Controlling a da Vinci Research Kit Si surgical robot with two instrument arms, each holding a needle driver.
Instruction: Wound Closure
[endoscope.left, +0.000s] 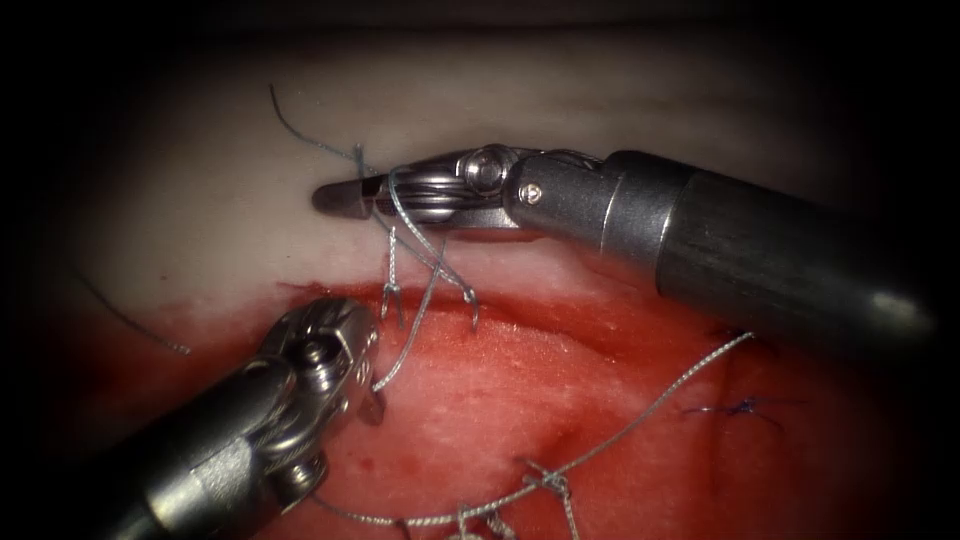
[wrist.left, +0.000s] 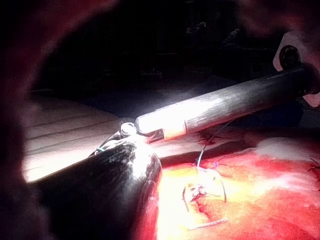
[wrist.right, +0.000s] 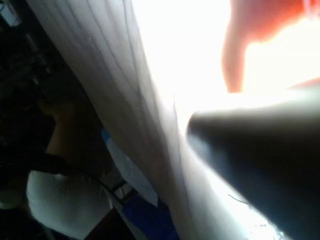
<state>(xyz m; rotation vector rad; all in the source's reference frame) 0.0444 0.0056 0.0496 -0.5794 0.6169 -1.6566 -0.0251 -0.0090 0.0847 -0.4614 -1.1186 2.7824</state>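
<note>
My right tool (endoscope.left: 345, 196) reaches in from the right over the pale tissue (endoscope.left: 200, 220), above the cut (endoscope.left: 560, 315). Its jaws are shut on the thread (endoscope.left: 405, 215), which is looped around them, and a thin tail (endoscope.left: 300, 128) trails up and left. My left tool (endoscope.left: 368, 385) sits low on the left over the red part of the tissue. Its jaws are shut on the same thread's lower strand (endoscope.left: 415, 330). In the left wrist view the right tool's shaft (wrist.left: 225, 106) crosses above thread (wrist.left: 200, 190) lying on the tissue.
Twisted cut ends of thread (endoscope.left: 392, 290) hang at the cut's edge. A long strand (endoscope.left: 650, 405) runs across the red tissue past a knot (endoscope.left: 548, 482). A blue stitch (endoscope.left: 742, 408) sits at the right. A loose thread (endoscope.left: 130, 322) lies at the left.
</note>
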